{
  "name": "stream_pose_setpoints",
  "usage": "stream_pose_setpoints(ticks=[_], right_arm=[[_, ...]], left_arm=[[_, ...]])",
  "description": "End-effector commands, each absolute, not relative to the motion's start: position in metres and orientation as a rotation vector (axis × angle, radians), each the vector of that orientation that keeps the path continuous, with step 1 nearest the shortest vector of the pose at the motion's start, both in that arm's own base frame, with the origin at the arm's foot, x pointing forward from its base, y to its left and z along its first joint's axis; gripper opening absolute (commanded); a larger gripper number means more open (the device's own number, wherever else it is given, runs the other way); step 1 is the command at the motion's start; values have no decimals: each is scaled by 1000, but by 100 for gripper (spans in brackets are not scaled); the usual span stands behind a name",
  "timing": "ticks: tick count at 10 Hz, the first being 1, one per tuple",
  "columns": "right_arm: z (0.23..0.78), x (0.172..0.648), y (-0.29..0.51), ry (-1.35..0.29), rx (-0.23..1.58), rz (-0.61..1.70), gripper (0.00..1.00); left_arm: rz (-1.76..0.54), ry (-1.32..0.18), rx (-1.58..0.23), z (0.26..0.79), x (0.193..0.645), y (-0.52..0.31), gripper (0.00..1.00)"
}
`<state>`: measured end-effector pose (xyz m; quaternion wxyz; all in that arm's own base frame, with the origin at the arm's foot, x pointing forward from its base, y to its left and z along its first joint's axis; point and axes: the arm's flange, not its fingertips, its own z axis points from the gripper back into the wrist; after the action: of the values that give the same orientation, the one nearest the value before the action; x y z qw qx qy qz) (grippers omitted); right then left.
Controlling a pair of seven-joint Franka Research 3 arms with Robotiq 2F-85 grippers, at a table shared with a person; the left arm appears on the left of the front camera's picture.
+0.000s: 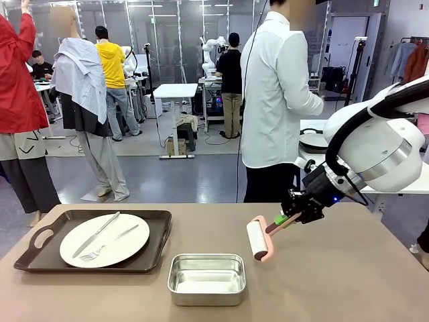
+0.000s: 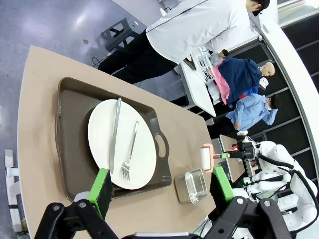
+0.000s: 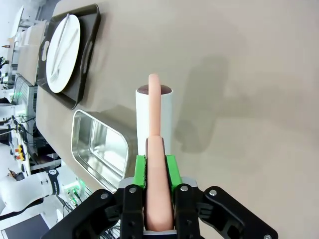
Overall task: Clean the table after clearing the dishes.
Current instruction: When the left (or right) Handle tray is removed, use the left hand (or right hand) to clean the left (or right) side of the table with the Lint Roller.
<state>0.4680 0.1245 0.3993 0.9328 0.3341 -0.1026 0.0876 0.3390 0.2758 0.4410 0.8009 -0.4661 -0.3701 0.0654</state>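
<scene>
Surface: taupe-brown tabletop point(image 1: 335, 282), matte, rounded corners; no crumbs or spills can be made out.
Background: open workshop floor; a person point(image 1: 275, 100) in a white shirt stands at the far edge.
Dishes: one dark tray point(image 1: 161, 235) sits at the robot's left on the tabletop and carries a white plate point(image 1: 127, 251) with a knife point(image 1: 97, 235) and fork point(image 1: 110, 241) lying side by side.
Pan: a small, empty steel pan point(image 1: 206, 300) sits near the front edge, just beside the tray.
Right claw point(image 1: 289, 216): pressed together on the pink handle of a lint roller point(image 1: 257, 240).
Roller position: white roll over bare tabletop, right of the pan; contact with the surface cannot be confirmed.
Left claw point(image 2: 160, 184): spread wide, empty, held up off to the side of the tray.
Progress: clearing looks incomplete, as this tray is not yet removed; the cleaning tool is in hand.
Remaining: remove the tray, then roll the whole surface.
</scene>
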Motion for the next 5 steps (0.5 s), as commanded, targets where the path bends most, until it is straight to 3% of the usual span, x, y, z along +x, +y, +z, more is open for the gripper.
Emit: stream_pose_setpoints(ticks=[1,5], right_arm=[[399,468,125,-211,685,178,20],[363,493,120,-111,781,53,20]], left_arm=[[129,-798,-1008,442,336,279,100],[129,-798,-1008,442,336,279,100]])
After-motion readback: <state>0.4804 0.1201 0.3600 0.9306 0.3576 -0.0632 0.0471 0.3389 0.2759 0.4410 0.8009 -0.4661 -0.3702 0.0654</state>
